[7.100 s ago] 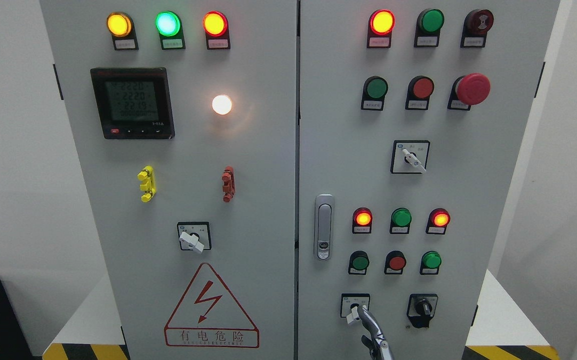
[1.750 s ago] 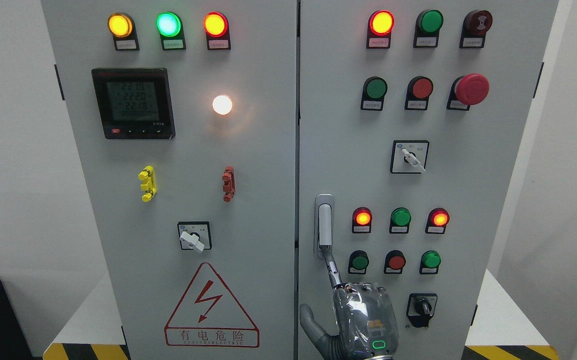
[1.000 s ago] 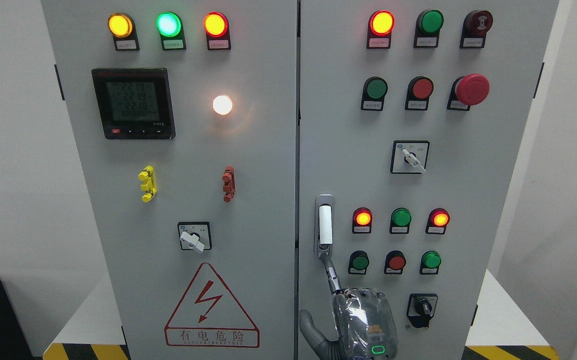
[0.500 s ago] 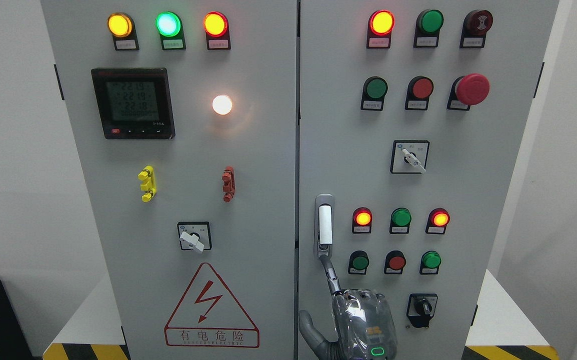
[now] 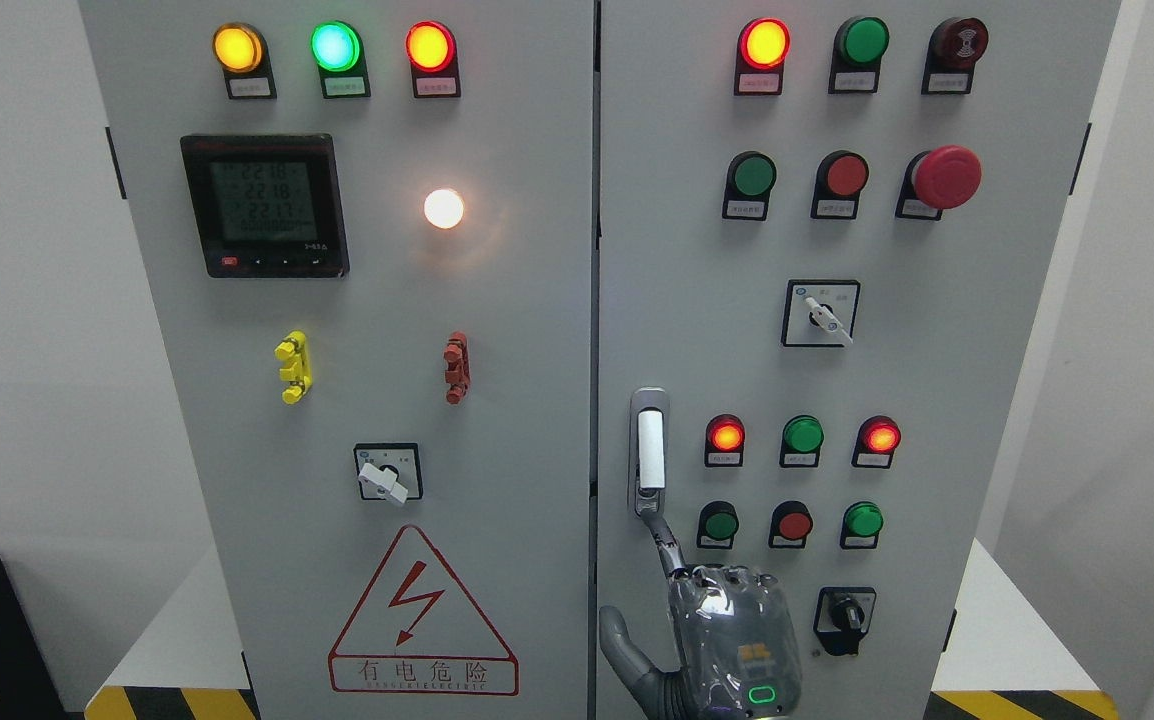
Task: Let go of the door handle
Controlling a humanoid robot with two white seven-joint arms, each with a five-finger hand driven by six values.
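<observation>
Nearest the camera, the right hand (image 5: 732, 640) rises from the bottom edge just right of the middle, its back in glossy clear casing with a small green light near the wrist. Its index finger (image 5: 666, 540) is stretched upward with the tip touching the lower end of the door handle (image 5: 650, 450). The thumb (image 5: 621, 645) sticks out to the left, and the other fingers are folded in at the knuckles, so the hand grasps nothing. The handle is a vertical silver-framed piece with a white bar down its middle, set on the left edge of the right door (image 5: 937, 400), just beside the seam between the two doors. To the right of the hand is a black selector switch (image 5: 845, 615), and above it are two rows of three round lamps and buttons in red and green. Higher on this door are a white-levered selector (image 5: 821, 314), a red mushroom button (image 5: 945, 176) and more lamps. The left door (image 5: 517, 330) carries a red warning triangle (image 5: 422, 615), another selector, yellow and red clips, a lit white lamp and a digital meter (image 5: 265, 205). The cabinet stands on a white bench (image 5: 1022, 640) edged with yellow-black stripes, against a pale wall.
</observation>
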